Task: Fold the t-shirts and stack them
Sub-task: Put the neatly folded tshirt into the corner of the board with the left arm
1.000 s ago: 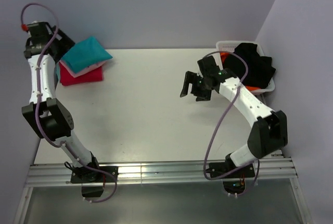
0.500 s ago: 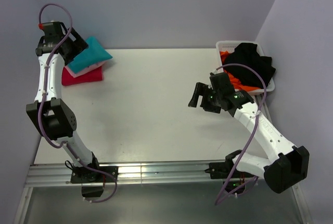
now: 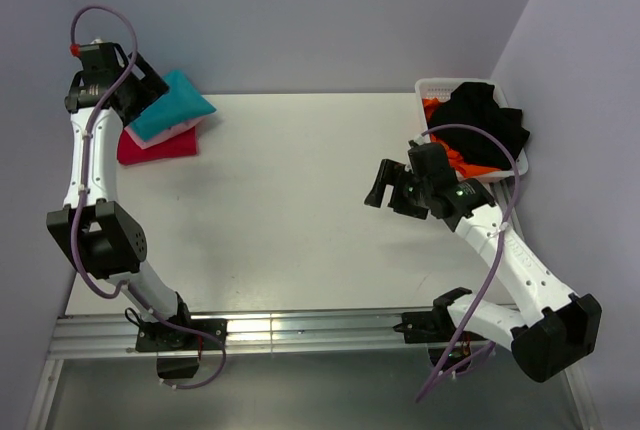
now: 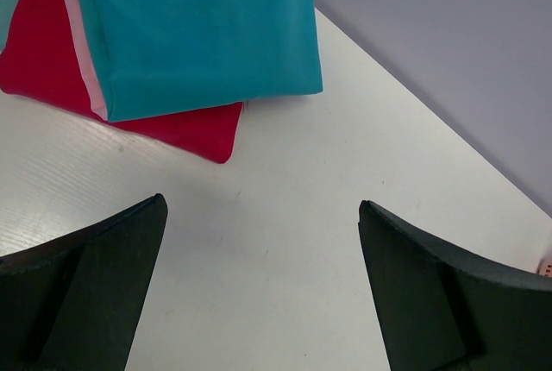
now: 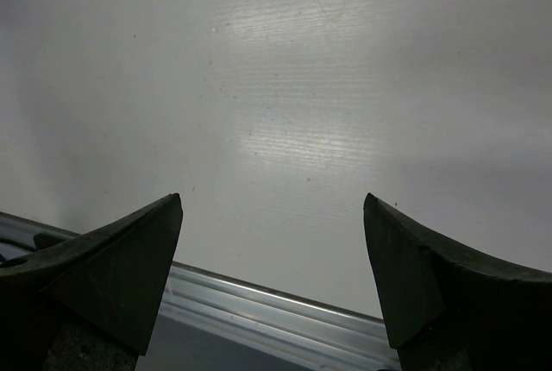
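On the far left corner of the smooth white table, four soft cloth shirts lie folded in flat rectangles. The teal shirt is on top, the pink shirt shows as a thin edge, the red shirt is underneath, and a pale green-blue shirt shows beside the red. The left gripper hovers just beside them, its black wedge fingers spread wide and empty. At far right, a white plastic lattice basket holds a crumpled black shirt over an orange shirt. Nearby, the right gripper hangs over bare table, spread and empty.
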`<control>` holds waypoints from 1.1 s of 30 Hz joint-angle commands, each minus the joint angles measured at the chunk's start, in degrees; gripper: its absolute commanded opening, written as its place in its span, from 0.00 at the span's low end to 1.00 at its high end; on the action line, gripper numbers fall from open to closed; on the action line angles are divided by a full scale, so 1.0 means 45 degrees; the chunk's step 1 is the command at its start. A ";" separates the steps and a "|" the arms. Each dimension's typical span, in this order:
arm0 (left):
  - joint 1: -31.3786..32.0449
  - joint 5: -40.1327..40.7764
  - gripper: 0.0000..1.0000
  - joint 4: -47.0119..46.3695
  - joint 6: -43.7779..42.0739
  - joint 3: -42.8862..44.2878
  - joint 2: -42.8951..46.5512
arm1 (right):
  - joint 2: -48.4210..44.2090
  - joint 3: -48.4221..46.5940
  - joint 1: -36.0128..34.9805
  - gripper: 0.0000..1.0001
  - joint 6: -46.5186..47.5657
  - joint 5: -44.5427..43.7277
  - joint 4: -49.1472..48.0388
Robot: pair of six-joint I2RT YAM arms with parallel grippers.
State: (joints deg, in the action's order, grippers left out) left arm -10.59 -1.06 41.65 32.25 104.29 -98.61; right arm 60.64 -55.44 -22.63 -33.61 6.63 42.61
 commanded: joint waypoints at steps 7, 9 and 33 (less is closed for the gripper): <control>0.0127 0.0177 1.00 -0.0076 -0.0116 -0.0382 0.1150 | -0.0643 0.0035 -0.0049 0.93 0.0046 -0.0243 0.0199; 0.0127 0.0177 0.99 -0.0056 -0.0135 -0.0441 0.1248 | -0.0702 0.0035 -0.0049 0.93 0.0182 -0.0283 0.0296; 0.0127 0.1271 1.00 -0.0056 -0.0291 -0.1496 0.2967 | -0.1210 0.0581 -0.0049 0.93 0.0612 0.0069 0.0141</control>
State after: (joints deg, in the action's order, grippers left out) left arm -10.24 2.96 42.17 32.14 97.69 -88.29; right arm 56.90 -53.71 -22.63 -31.66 6.81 43.86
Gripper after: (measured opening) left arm 0.995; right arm 0.928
